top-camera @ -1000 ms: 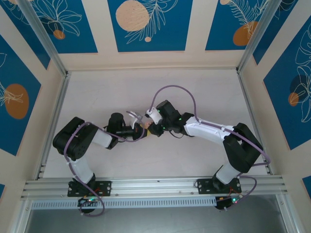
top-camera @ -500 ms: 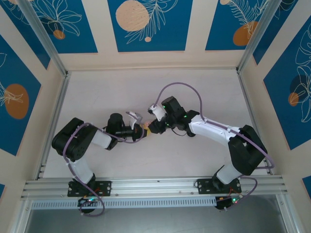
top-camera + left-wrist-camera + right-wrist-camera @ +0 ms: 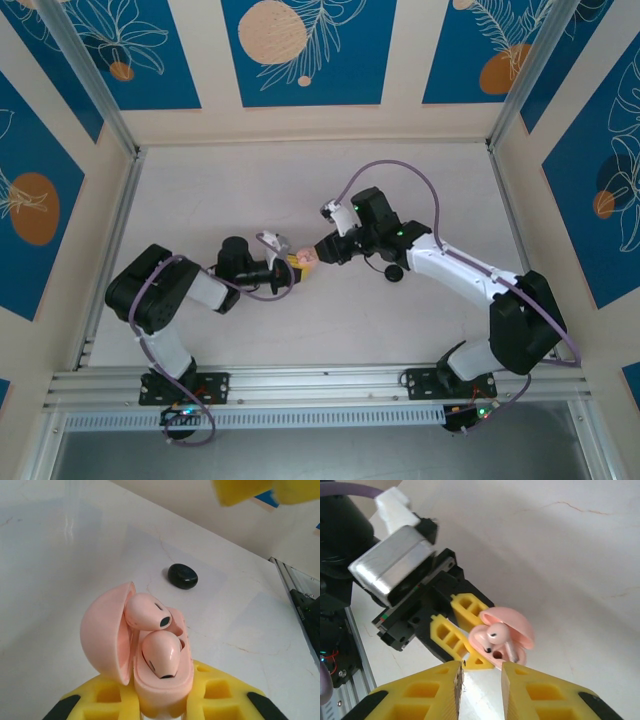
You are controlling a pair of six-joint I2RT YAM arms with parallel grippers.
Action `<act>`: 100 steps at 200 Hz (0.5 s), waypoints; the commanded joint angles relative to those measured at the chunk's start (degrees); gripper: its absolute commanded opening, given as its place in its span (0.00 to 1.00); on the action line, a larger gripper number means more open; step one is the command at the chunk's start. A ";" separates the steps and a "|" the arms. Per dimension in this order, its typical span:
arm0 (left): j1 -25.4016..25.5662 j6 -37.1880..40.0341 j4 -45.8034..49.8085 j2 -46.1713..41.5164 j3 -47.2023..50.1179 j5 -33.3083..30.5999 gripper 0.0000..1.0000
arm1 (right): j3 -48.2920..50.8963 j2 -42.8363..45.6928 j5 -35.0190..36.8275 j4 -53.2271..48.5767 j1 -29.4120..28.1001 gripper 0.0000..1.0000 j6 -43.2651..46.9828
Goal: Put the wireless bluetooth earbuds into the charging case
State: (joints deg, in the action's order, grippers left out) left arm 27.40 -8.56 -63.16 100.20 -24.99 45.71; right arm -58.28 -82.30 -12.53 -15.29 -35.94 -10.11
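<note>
My left gripper point(image 3: 162, 702) is shut on the base of a pale pink charging case point(image 3: 165, 682), holding it up with its lid point(image 3: 102, 635) open. Two pink earbuds lie in it. One earbud point(image 3: 161, 656) sits low in the base. The other earbud point(image 3: 146, 612) rests higher, tilted against the lid. In the top view the case point(image 3: 306, 260) hangs between both arms. My right gripper point(image 3: 481, 680) is a little back from the case point(image 3: 512, 625), its yellow fingers point(image 3: 420, 692) parted with nothing between them.
A small black round case point(image 3: 182, 576) lies shut on the white table point(image 3: 250, 190), just below the right arm in the top view point(image 3: 395, 272). Aluminium rails point(image 3: 110, 260) and patterned walls close the table in.
My right gripper has pulled back to the right, away from the pink case, and its jaws have parted slightly. The black case has come out from under the right arm. The left arm barely moved.
</note>
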 commanded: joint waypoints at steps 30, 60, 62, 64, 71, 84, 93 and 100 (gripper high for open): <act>0.63 6.86 2.90 -4.04 0.56 -0.19 0.13 | -6.71 -1.78 0.27 -11.95 -0.17 0.28 -6.88; 0.99 11.43 11.28 -6.92 -0.36 -2.56 0.13 | -9.02 -3.98 1.25 -14.71 -2.16 0.32 -12.04; 0.99 11.67 11.60 -7.08 -0.39 -2.63 0.13 | -9.28 -4.24 1.37 -14.95 -2.26 0.32 -12.46; 1.03 11.82 11.97 -7.29 -0.40 -2.75 0.13 | -9.48 -4.48 1.44 -15.12 -2.41 0.32 -12.78; 1.14 12.30 12.72 -7.63 -0.49 -3.02 0.13 | -10.18 -5.37 1.68 -15.61 -2.76 0.33 -13.76; 1.25 12.60 13.25 -8.06 -0.49 -3.41 0.13 | -11.18 -6.81 1.94 -15.98 -3.32 0.33 -15.20; 1.32 12.69 13.47 -8.06 -0.58 -3.52 0.13 | -11.51 -7.51 1.57 -15.22 -3.65 0.33 -16.16; 1.39 12.77 13.70 -8.09 -0.65 -3.59 0.13 | -11.83 -8.05 1.14 -14.62 -3.78 0.33 -17.03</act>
State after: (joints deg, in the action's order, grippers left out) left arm 27.94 1.17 -52.58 93.34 -24.99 42.78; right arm -67.90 -88.60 -10.92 -28.18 -38.94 -22.39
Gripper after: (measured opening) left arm 0.173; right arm 0.329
